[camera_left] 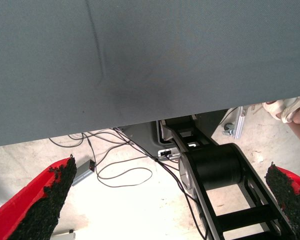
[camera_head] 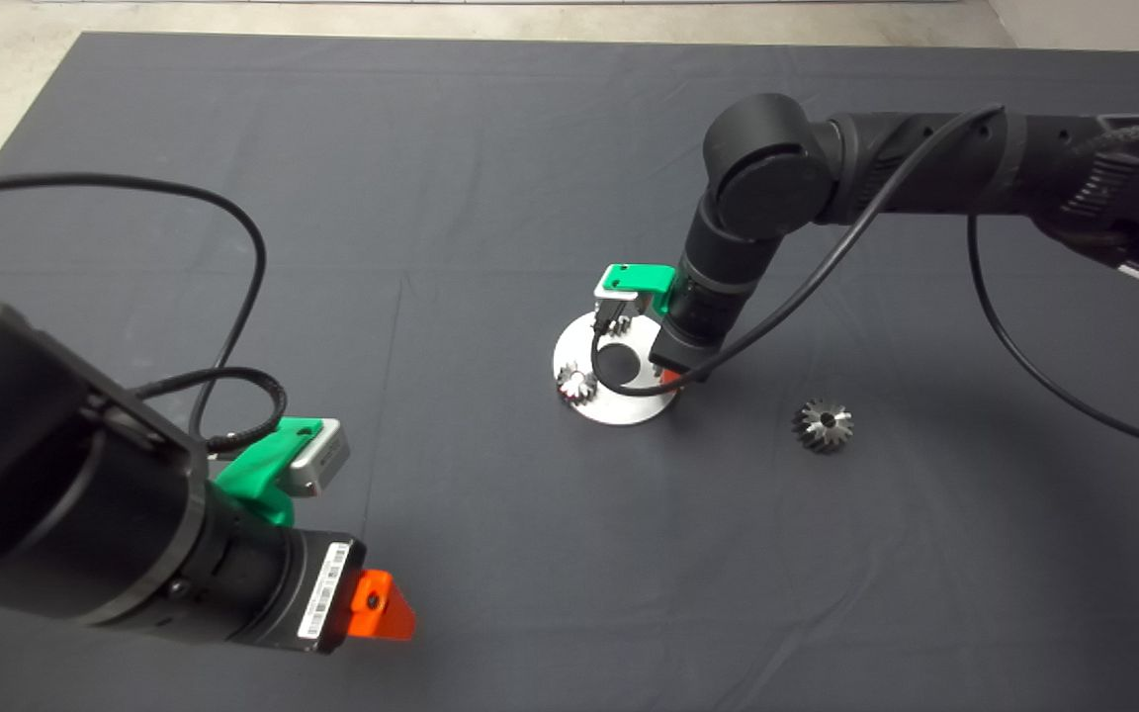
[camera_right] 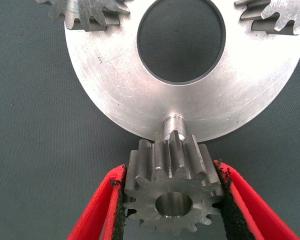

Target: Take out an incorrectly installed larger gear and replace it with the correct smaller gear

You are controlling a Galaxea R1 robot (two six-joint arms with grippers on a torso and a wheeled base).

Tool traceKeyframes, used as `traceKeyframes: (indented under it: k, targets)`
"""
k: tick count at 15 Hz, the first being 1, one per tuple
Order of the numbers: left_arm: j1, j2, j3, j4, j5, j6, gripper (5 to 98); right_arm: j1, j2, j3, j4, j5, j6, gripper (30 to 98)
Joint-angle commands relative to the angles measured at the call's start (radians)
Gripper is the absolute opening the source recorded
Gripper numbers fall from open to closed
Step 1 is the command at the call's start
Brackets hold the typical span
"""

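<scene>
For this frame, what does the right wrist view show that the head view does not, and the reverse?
Only the right wrist view shows the smaller gear gripped between the right gripper fingers, just short of a bare peg at the plate's edge. Only the head view shows the larger gear lying apart on the mat, and the left gripper waiting at the lower left. Both show the round metal plate with its centre hole and silver gears.

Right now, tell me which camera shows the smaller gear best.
The right wrist view: the smaller gear fills the foreground, clamped between the right end effector's pads just short of the peg on the round plate. In the head view that arm hides it. The left wrist view shows no gear.
</scene>
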State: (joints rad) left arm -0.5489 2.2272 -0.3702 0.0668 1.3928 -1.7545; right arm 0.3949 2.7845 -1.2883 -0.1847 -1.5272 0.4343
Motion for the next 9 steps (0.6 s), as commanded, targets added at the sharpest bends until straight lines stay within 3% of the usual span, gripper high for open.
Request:
traceKeyframes:
  k: [1, 9]
  targets:
    - [-0.009, -0.001, 0.016, -0.019, 0.0, 0.0, 97.7, 0.015, 0.002, 0.011, -0.032, -0.127, -0.014, 41.2]
    - [-0.009, -0.001, 0.016, -0.019, 0.0, 0.0, 97.7, 0.01, 0.002, 0.011, -0.035, -0.128, -0.015, 41.2]
